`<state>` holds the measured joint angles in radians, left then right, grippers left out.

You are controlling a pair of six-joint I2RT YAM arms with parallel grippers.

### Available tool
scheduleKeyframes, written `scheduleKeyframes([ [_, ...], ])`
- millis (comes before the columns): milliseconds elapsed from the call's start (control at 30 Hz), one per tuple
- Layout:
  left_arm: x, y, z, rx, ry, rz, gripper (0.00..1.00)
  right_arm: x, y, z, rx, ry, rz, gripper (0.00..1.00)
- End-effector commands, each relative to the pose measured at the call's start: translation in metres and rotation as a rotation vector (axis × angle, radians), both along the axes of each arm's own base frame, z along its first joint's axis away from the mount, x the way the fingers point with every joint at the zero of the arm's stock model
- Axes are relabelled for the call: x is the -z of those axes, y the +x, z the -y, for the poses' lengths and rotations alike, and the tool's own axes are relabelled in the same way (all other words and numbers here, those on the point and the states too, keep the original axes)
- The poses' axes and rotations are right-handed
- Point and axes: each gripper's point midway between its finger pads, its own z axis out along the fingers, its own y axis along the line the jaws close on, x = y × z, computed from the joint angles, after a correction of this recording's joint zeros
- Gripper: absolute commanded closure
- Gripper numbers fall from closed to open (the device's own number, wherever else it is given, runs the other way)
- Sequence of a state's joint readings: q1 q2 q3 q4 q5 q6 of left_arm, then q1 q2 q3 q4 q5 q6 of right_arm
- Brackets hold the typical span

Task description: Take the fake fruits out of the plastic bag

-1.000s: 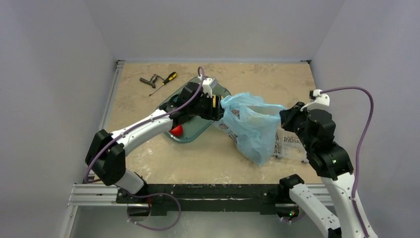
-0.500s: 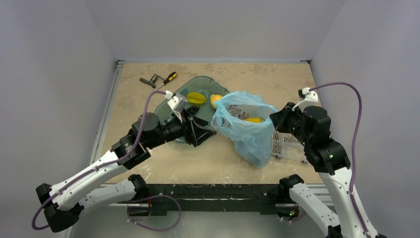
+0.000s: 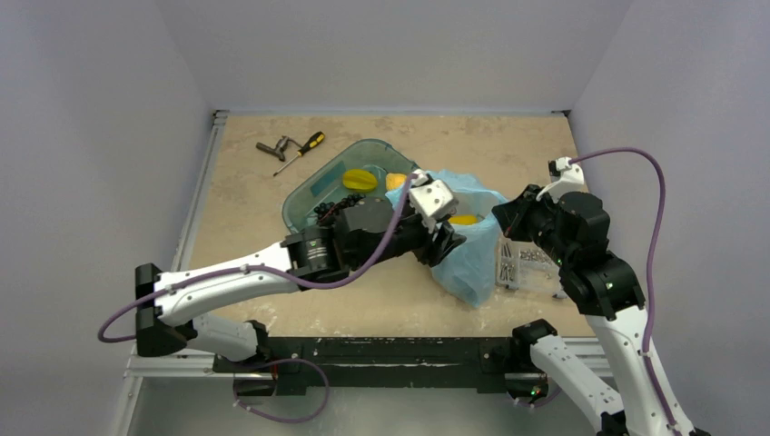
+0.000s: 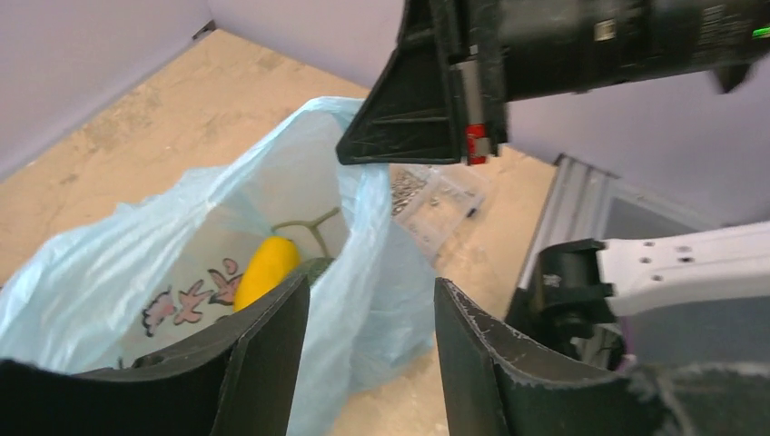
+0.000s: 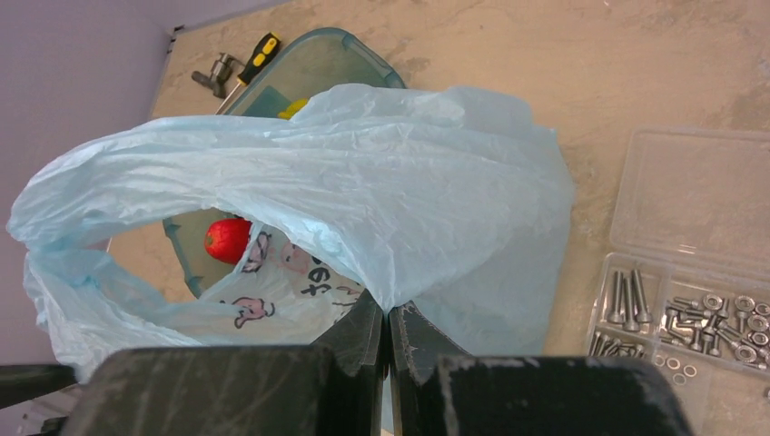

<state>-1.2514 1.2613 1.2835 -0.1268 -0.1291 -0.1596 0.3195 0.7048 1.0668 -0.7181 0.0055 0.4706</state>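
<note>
The light-blue plastic bag (image 3: 472,262) stands open on the table right of centre, its pink cartoon print (image 4: 186,304) on the inside wall. A smooth yellow fruit (image 4: 265,268) lies inside, also seen from above (image 3: 465,219), with a dark green shape and a stem beside it. My left gripper (image 3: 451,241) hovers over the bag's mouth, open, one finger (image 4: 272,354) inside the rim and the bag's near wall loose between the jaws (image 4: 372,291). My right gripper (image 5: 389,313) is shut on the bag's right rim (image 5: 409,191), holding it up.
A teal tray (image 3: 313,186) behind the left arm holds a star fruit (image 3: 360,178), a yellow pear (image 3: 396,181) and a red fruit (image 5: 227,239). A screwdriver (image 3: 302,150) lies at the back left. A clear box of screws (image 5: 690,272) sits right of the bag.
My left arm has swung from the tray over to the bag's mouth, and its jaws have narrowed. The right gripper keeps its pinch on the rim.
</note>
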Motion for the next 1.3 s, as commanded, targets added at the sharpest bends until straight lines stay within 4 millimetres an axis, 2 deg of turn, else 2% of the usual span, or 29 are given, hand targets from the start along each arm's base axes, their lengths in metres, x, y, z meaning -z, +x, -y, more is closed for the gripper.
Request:
scheduleKeyframes([
  [0,0.031,0.035,0.018,-0.144,0.157,0.008,0.52,-0.031,-0.003,-0.006,-0.025,0.061,0.084,1.0],
  [100,0.078,0.048,0.027,-0.212,0.224,-0.04,0.54,-0.034,-0.004,-0.008,-0.033,0.079,0.095,1.0],
  [167,0.108,0.038,0.039,-0.141,0.258,-0.087,0.62,-0.033,-0.004,-0.008,-0.033,0.083,0.098,1.0],
  [200,0.117,0.026,0.045,-0.077,0.277,-0.12,0.71,-0.031,-0.003,-0.008,-0.027,0.081,0.096,1.0],
  [233,0.124,0.01,0.049,-0.016,0.285,-0.153,0.77,-0.029,-0.003,-0.007,-0.025,0.079,0.091,1.0],
  [333,0.156,-0.041,0.051,0.095,0.264,-0.251,0.81,-0.021,0.0,-0.005,-0.009,0.069,0.078,1.0],
  [400,0.168,-0.055,0.054,0.109,0.178,-0.331,0.81,-0.014,0.001,-0.005,-0.005,0.065,0.068,1.0],
  [500,0.206,-0.059,0.046,0.085,0.216,-0.407,0.81,0.01,0.0,-0.005,0.011,0.073,0.008,1.0],
  [567,0.227,-0.061,0.044,0.088,0.274,-0.427,0.82,0.034,-0.004,-0.004,0.036,0.088,-0.079,1.0],
  [633,0.235,-0.062,0.04,0.085,0.303,-0.428,0.82,0.057,-0.011,-0.001,0.057,0.073,-0.167,1.0],
  [700,0.232,-0.062,0.034,0.078,0.278,-0.425,0.82,0.077,-0.017,0.005,0.082,0.037,-0.24,1.0],
  [733,0.229,-0.061,0.031,0.08,0.266,-0.412,0.81,0.086,-0.021,0.005,0.075,0.016,-0.273,0.95],
  [767,0.225,-0.06,0.029,0.082,0.262,-0.397,0.8,0.092,-0.024,0.005,0.063,-0.002,-0.301,0.82],
  [833,0.219,-0.059,0.027,0.094,0.269,-0.376,0.79,0.099,-0.03,0.006,0.045,-0.03,-0.342,0.47],
  [867,0.215,-0.059,0.029,0.102,0.27,-0.369,0.78,0.101,-0.032,0.007,0.041,-0.039,-0.351,0.33],
  [900,0.214,-0.06,0.029,0.11,0.276,-0.365,0.78,0.103,-0.034,0.008,0.043,-0.046,-0.367,0.23],
  [967,0.216,-0.062,0.032,0.125,0.274,-0.374,0.78,0.109,-0.036,0.01,0.051,-0.06,-0.395,0.08],
  [1033,0.224,-0.069,0.036,0.15,0.269,-0.412,0.78,0.112,-0.036,0.007,0.053,-0.049,-0.426,0.01],
  [1167,0.241,-0.074,0.038,0.149,0.261,-0.468,0.77,0.113,-0.026,0.001,0.136,0.01,-0.419,0.01],
  [1267,0.246,-0.078,0.039,0.161,0.263,-0.483,0.77,0.137,-0.023,-0.013,0.168,-0.047,-0.483,0.01],
])
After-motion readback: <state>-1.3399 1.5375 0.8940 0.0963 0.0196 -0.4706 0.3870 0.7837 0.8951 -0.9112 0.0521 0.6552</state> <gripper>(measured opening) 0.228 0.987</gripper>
